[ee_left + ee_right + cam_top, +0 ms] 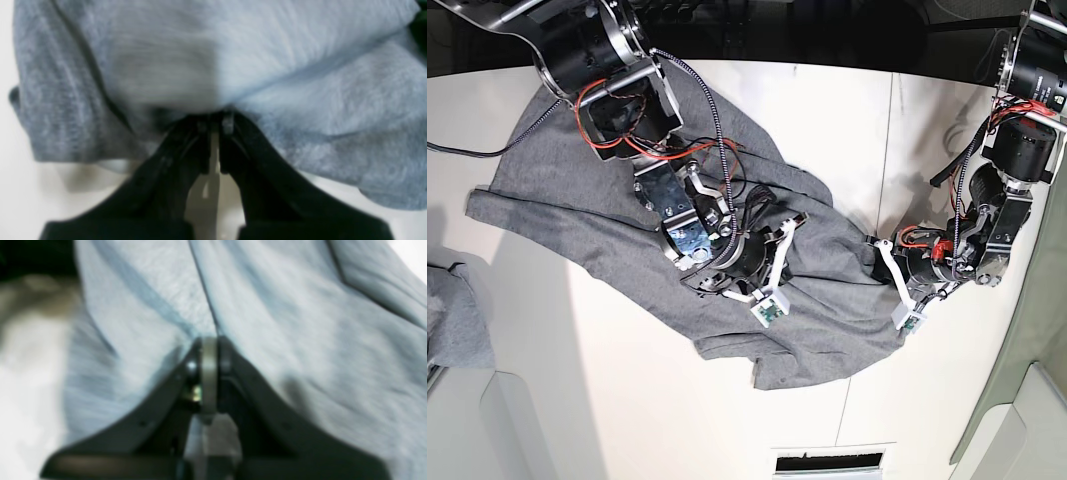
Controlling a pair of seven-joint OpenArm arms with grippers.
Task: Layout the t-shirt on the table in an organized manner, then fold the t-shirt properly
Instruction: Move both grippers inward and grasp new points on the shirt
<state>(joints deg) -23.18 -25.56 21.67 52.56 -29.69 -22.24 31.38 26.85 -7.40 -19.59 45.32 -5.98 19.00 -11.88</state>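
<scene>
The heather-grey t-shirt (627,190) lies crumpled in a diagonal band across the white table (847,110). In the base view my right gripper (795,222) sits on the shirt's middle. Its wrist view shows the black fingers (230,360) closed, with folds of the t-shirt (300,323) running into the right gripper (209,343). My left gripper (870,243) is at the shirt's right edge. The left wrist view shows the left gripper (215,121) shut, the t-shirt (267,60) bunched at its tips above the table (20,186).
A smaller scrap of grey cloth (452,320) lies at the left edge. Pale bin-like corner pieces stand at the bottom left (467,430) and bottom right (1027,420). A dark slot (827,462) is at the front edge. A thin seam (892,150) crosses the tabletop.
</scene>
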